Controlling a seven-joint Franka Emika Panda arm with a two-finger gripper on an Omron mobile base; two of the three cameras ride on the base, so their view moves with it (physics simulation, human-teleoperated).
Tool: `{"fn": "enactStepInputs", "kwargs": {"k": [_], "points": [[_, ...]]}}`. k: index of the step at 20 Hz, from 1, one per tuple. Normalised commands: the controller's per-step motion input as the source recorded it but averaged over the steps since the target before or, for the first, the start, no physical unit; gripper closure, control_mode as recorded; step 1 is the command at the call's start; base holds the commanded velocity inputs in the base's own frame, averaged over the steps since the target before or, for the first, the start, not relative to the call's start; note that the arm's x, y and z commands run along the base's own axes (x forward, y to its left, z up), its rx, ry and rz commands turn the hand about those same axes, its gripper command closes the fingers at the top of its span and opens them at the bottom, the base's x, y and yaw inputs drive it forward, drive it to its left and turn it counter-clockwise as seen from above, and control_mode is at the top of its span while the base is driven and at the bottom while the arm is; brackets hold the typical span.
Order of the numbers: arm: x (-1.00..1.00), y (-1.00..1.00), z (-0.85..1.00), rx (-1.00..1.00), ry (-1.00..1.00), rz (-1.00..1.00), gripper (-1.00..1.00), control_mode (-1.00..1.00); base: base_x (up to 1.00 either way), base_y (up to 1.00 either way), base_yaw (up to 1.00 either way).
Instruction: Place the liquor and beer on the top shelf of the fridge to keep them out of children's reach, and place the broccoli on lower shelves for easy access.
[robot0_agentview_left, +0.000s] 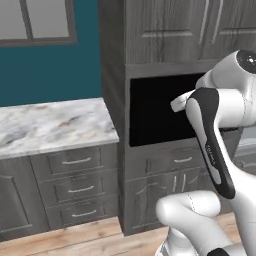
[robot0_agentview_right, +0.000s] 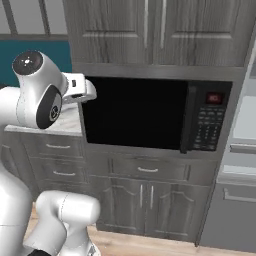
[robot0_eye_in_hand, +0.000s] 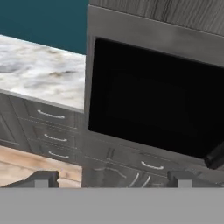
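Gripper (robot0_eye_in_hand: 113, 178) wide open, empty — facing the black microwave (robot0_agentview_right: 150, 112) door.

Microwave (robot0_agentview_right: 135, 112) — black door, dark grey control panel with a small red display.
Bench (robot0_agentview_left: 52, 125) — white marble, grey and tan veining.
Cabinets (robot0_agentview_right: 150, 30) — grey woodgrain; drawers (robot0_agentview_left: 75, 161) with silver handles.
Wall (robot0_agentview_left: 50, 70) — deep teal.
Floor (robot0_agentview_left: 75, 242) — light wood planks.
Fridge (robot0_agentview_right: 240, 200) — silver-grey.
Fingers (robot0_eye_in_hand: 41, 179) — dark grey.

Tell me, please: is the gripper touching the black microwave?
Apart. In the hand view the gripper has open jaws with cabinet fronts between them, the microwave farther off.
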Motion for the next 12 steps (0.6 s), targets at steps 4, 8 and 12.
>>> {"fn": "enactStepInputs", "kwargs": {"k": [4,8,12], "points": [[0.00,0.00,0.00,0.00,0.00,0.00,-1.00,1.00,0.26,1.00,0.00],[0.00,0.00,0.00,0.00,0.00,0.00,-1.00,1.00,0.10,1.00,0.00],[0.00,0.00,0.00,0.00,0.00,0.00,-1.00,1.00,0.00,1.00,0.01]]}}
